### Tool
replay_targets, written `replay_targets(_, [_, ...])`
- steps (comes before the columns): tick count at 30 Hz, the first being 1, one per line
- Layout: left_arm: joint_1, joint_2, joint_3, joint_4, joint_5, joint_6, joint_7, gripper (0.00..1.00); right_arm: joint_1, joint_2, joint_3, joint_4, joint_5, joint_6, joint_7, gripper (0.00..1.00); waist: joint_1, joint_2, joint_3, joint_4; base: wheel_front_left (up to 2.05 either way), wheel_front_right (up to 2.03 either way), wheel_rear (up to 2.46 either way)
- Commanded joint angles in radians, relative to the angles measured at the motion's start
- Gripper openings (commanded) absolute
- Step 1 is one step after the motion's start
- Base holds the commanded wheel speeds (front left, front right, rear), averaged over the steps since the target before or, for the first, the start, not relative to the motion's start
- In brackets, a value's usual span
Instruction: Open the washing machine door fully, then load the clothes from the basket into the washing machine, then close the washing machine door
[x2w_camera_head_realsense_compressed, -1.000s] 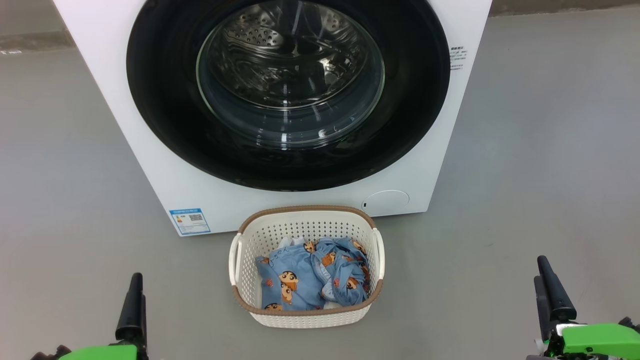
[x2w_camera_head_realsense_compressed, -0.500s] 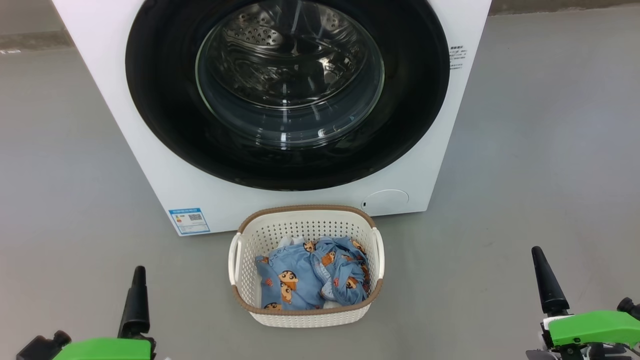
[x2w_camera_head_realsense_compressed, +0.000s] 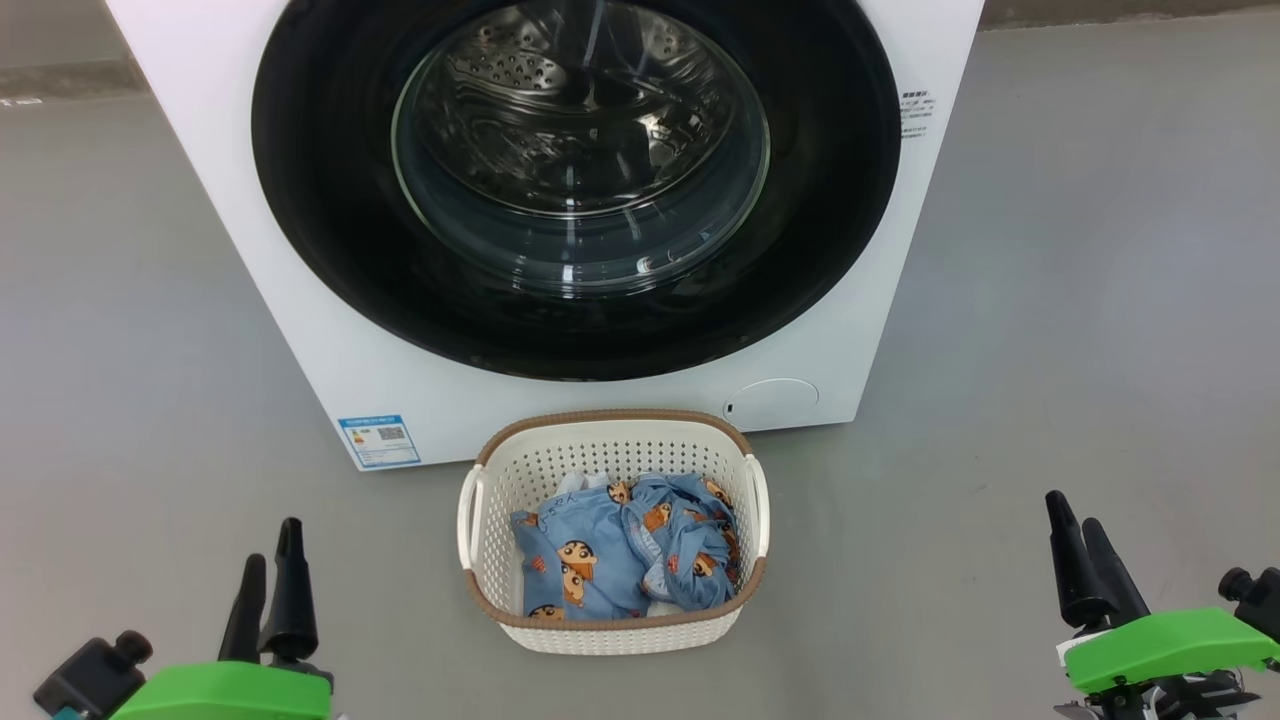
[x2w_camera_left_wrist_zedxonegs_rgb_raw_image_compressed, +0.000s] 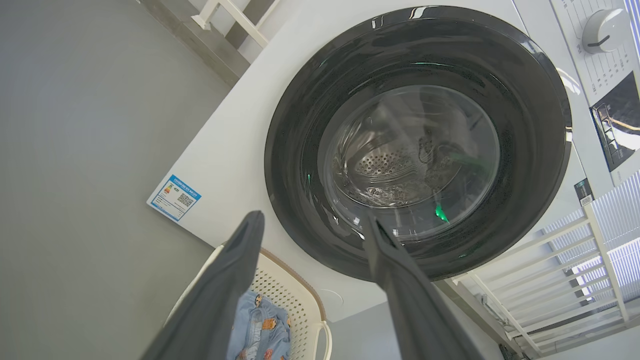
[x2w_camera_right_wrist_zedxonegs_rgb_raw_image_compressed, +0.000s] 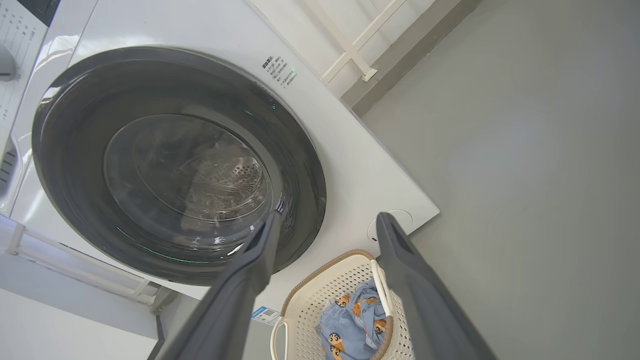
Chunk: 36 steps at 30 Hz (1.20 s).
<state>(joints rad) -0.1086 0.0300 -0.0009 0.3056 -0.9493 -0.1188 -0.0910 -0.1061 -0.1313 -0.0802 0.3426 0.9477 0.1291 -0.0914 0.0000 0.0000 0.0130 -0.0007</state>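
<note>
Laundry area: white washing machine (x2w_camera_head_realsense_compressed: 300, 330) on bare grey floor (x2w_camera_head_realsense_compressed: 1100, 300), basket (x2w_camera_head_realsense_compressed: 610, 640) of clothes (x2w_camera_head_realsense_compressed: 600, 560) in front, white rack (x2w_camera_left_wrist_zedxonegs_rgb_raw_image_compressed: 606, 265) beside.

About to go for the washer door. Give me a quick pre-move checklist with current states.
1. Washing machine door open for loading: not ok, it sits shut.
2. Left gripper open and empty: ok.
3. Right gripper open and empty: ok.
4. Clothes all inside the basket: ok.
5. Door swing clears the basket standing close in front: cannot tell.
</note>
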Motion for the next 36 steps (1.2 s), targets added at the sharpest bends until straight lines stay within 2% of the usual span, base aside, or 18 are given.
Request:
replay_targets(1, [-0.042, 0.012, 0.019, -0.022, 0.041, -0.007, -0.013, 1.00, -0.043, -0.014, 0.009, -0.019, -0.042, 0.001, -0.013, 1.00, 0.0000, 0.0000, 0.000, 0.000, 0.00, 0.00, 0.00])
replay_targets(6, [-0.043, 0.012, 0.013, -0.025, 0.154, -0.005, -0.030, 1.00, -0.046, -0.005, 0.013, -0.024, -0.169, 0.001, -0.030, 1.00, 0.0000, 0.0000, 0.001, 0.001, 0.00, 0.00, 0.00])
replay_targets(15, [-0.046, 0.014, -0.009, -0.027, 0.293, 0.006, -0.057, 1.00, -0.057, 0.002, 0.023, -0.023, -0.316, 0.001, -0.057, 1.00, 0.0000, 0.0000, 0.009, 0.004, 0.00, 0.00, 0.00])
replay_targets(36, [-0.061, 0.017, -0.049, -0.002, 0.515, 0.030, -0.115, 1.00, -0.075, 0.004, 0.034, -0.018, -0.571, 0.001, -0.101, 1.00, 0.0000, 0.0000, 0.017, 0.006, 0.00, 0.00, 0.00])
